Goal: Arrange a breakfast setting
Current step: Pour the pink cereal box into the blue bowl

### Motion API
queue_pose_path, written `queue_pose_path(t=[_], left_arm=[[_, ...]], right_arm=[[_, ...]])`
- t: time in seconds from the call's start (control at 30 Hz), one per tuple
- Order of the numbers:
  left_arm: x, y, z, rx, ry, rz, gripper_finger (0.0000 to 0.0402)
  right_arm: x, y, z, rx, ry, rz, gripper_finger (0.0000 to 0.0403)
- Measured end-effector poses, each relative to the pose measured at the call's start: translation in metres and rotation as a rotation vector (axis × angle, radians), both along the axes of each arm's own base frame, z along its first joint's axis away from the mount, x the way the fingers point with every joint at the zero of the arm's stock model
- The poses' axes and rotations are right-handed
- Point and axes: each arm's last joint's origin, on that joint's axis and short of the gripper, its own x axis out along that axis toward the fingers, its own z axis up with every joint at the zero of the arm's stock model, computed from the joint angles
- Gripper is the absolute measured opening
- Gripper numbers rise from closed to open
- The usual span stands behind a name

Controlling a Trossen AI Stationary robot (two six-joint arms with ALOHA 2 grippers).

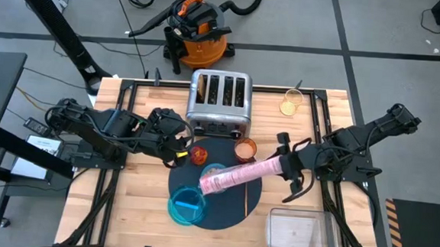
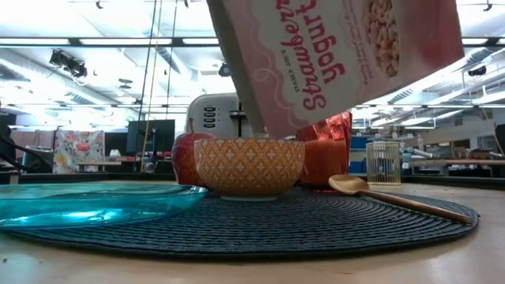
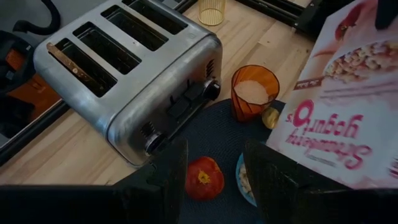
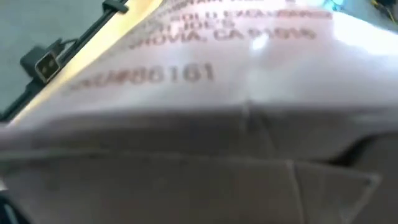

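A pink-and-white cereal box [image 1: 240,175] is tipped, its lower end over the small bowl [image 1: 212,174] on the round dark mat [image 1: 234,209]. My right gripper [image 1: 285,167] is shut on the box's upper end. The bowl [image 2: 248,167] looks orange-patterned from the side. My left gripper [image 3: 214,149] is open above the red apple [image 3: 204,177], touching nothing. The apple, the copper cup [image 1: 245,149], the blue plate [image 1: 187,206] and the spoon [image 2: 394,197] rest on the mat. Toast is in view in the toaster's leftmost slot. My right gripper holds the cereal box by its raised end [image 1: 272,166], coming from the table's right side. The box is lifted clear and slants down toward the bowl, its lower end [image 2: 268,118] just above the bowl's rim. The box fills the right wrist view [image 4: 199,124], hiding the fingers.
The steel four-slot toaster [image 1: 220,100] stands behind the mat at the table's far middle. A yellow glass [image 1: 291,103] stands at the far right. A clear plastic container [image 1: 299,232] sits at the near right. Bare wood lies at the near left.
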Motion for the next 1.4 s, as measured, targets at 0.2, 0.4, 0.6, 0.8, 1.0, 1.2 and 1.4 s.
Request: queue_pose_path(t=[0.2,0.4,0.6,0.8,1.0,1.2,1.4], left_arm=[[0.001,-0.001,0.0,-0.015,-0.004,-0.009,0.0164],[0.003,-0.001,0.002,-0.021,-0.032,-0.014,0.0164],[0.001,-0.001,0.011,-0.043,-0.104,-0.027,0.0164],[-0.009,0.001,0.031,-0.066,-0.245,-0.06,0.0164],[-0.017,0.004,0.061,-0.044,-0.457,-0.132,0.0164],[-0.022,0.006,0.086,-0.002,-0.64,-0.177,0.0164],[-0.022,0.005,0.105,0.035,-0.804,-0.189,0.0164]], right_arm=[[-0.006,-0.002,-0.007,0.086,0.006,-0.106,0.0165],[-0.018,-0.004,-0.009,0.155,-0.038,-0.171,0.0165],[-0.029,-0.003,-0.021,0.226,-0.07,-0.195,0.0165],[-0.038,0.002,-0.035,0.287,-0.119,-0.22,0.0165],[-0.05,0.003,-0.041,0.339,-0.216,-0.243,0.0165],[-0.065,0.003,-0.059,0.372,-0.266,-0.255,0.0165],[-0.075,0.004,-0.077,0.458,-0.366,-0.203,0.0165]])
